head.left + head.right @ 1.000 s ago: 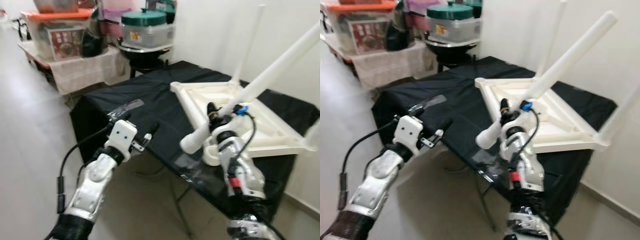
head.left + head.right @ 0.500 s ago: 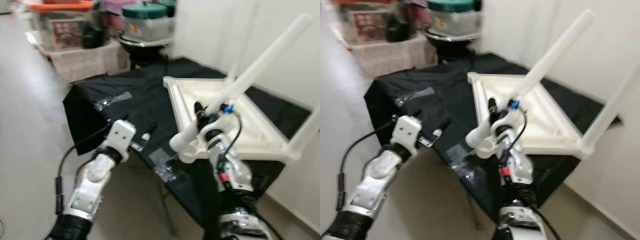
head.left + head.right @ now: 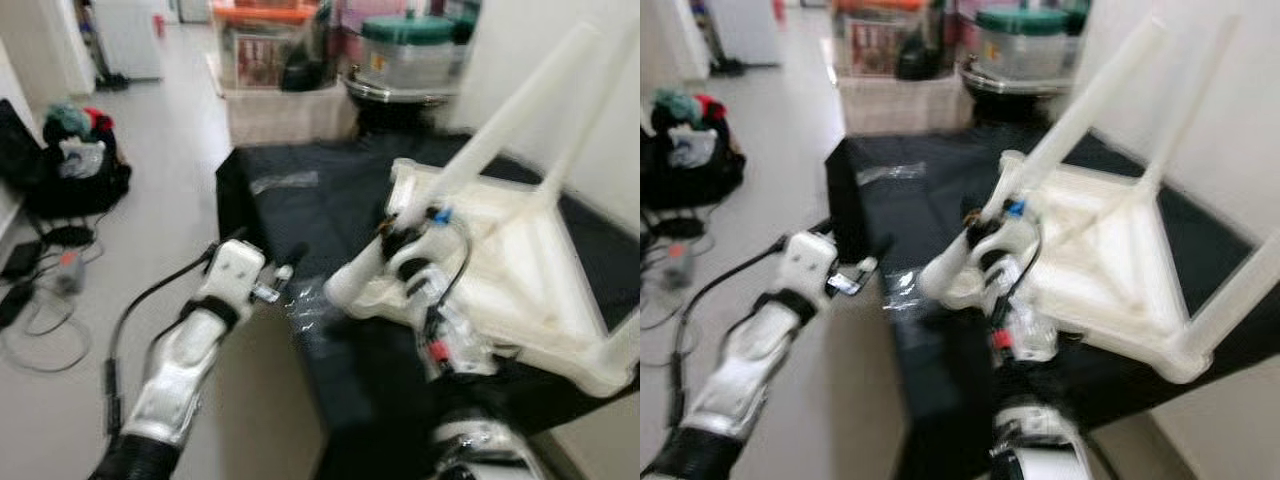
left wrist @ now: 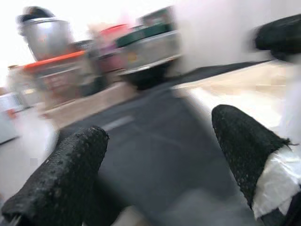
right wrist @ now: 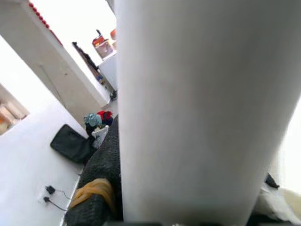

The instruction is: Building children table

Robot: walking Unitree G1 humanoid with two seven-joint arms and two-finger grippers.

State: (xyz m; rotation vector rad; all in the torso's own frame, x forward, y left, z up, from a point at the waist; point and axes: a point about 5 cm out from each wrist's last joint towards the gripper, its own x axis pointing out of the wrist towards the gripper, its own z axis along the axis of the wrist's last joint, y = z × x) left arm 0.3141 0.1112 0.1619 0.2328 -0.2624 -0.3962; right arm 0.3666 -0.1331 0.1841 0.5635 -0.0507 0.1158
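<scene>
A white children's tabletop [image 3: 520, 260] lies upside down on a table draped in black cloth [image 3: 300, 190]. My right gripper [image 3: 398, 245] is shut on a white table leg [image 3: 500, 130], which slants up to the right from the tabletop's near corner. The same leg [image 5: 197, 108] shows close up in the right wrist view, beside a black finger [image 5: 96, 188]. Other legs stand on the tabletop, one at the right corner [image 3: 622, 345]. My left gripper [image 3: 283, 265] hovers open at the cloth's left edge, its fingers [image 4: 66, 174] apart with nothing between them.
Storage boxes [image 3: 265, 50] and a green-lidded pot [image 3: 410, 45] stand behind the black table. Bags [image 3: 70, 160] and cables [image 3: 40, 290] lie on the floor to the left. A white wall [image 3: 520, 40] runs along the right. Open floor lies ahead on the left.
The camera has swung left, so the floor and bags have come into view. My right gripper still holds the leg at the tabletop's corner. The left gripper stays open.
</scene>
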